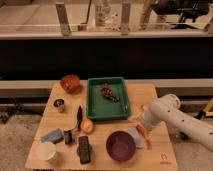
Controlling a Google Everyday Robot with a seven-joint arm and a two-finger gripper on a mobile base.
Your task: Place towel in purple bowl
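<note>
The purple bowl (120, 145) stands on the wooden table (157, 155) near its front edge, right of centre. A pale cloth that looks like the towel (135, 134) hangs at the bowl's right rim, with an orange strip (145, 136) beside it. My gripper (140, 125) is at the end of the white arm (175, 116), which reaches in from the right; it sits just above and right of the bowl, over the towel.
A green tray (95, 110) with dark bits stands at table centre. An orange bowl (70, 82) is at back left. A small cup (59, 105), a dark utensil (79, 116), a round fruit (87, 125), a blue object (52, 136), a black item (84, 148) and a white cup (46, 151) fill the left.
</note>
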